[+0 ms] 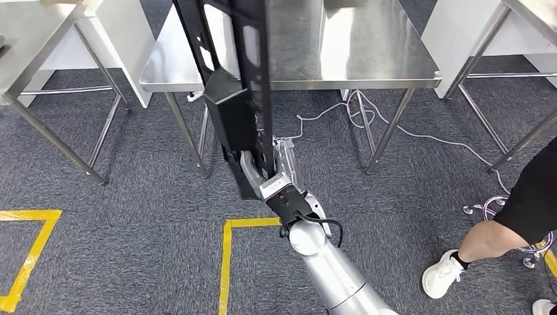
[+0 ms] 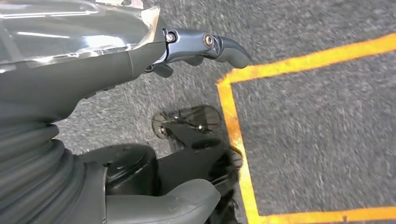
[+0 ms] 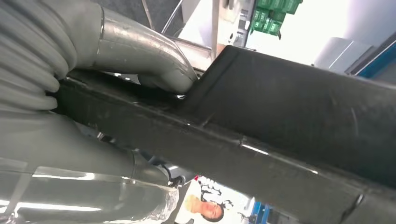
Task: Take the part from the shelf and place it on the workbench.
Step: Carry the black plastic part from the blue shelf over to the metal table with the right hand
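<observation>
A long black part (image 1: 230, 72) is held upright by the right hand (image 1: 263, 172) at its lower end, the upper length rising in front of a steel surface (image 1: 368, 59) and past the top edge of the head view. In the right wrist view the part (image 3: 289, 126) is seen clamped between the thick grey thumb (image 3: 140, 51) on one side and the rest of the hand on the other, the fingers wrapped closed around it. The silver right arm (image 1: 335, 275) is extended forward over grey carpet marked with yellow tape lines (image 1: 226, 262). The left hand (image 2: 205, 46) is seen in the left wrist view hanging above the carpet beside a yellow tape corner (image 2: 229, 84), its fingers apart and nothing held. A white cable (image 1: 407, 131) is trailed across the floor under the surface. A person's leg and white shoe (image 1: 443, 272) are seen at the right, well apart from the part.
</observation>
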